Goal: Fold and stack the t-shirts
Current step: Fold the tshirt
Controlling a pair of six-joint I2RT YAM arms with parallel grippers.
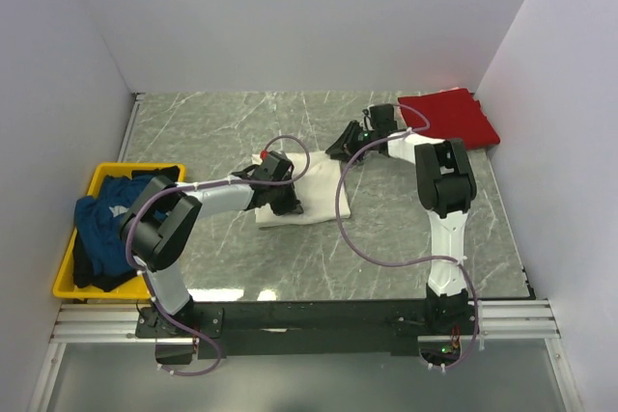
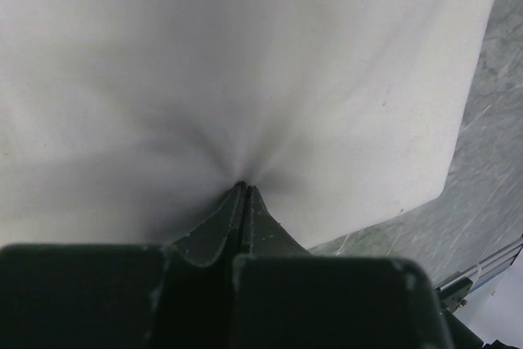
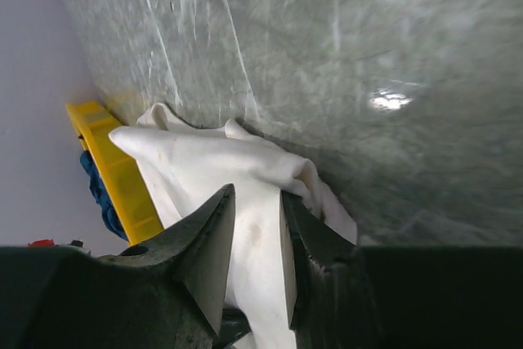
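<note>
The cream-white t-shirt (image 1: 314, 198) lies partly folded on the middle of the table. My left gripper (image 1: 281, 195) rests on its left part; in the left wrist view it (image 2: 243, 186) is shut, pinching the white cloth (image 2: 245, 63). My right gripper (image 1: 341, 152) is at the shirt's far right edge; in the right wrist view it (image 3: 257, 194) is partly open at a bunched fold of white cloth (image 3: 204, 153). The red t-shirt (image 1: 450, 118) lies folded at the back right corner. The dark blue t-shirt (image 1: 104, 229) is crumpled in the yellow tray (image 1: 116, 169).
The yellow tray stands at the left edge of the grey marble table (image 1: 222, 123); it (image 3: 106, 153) shows in the right wrist view too. White walls enclose the table on three sides. Purple cables (image 1: 343, 229) hang from both arms over the table.
</note>
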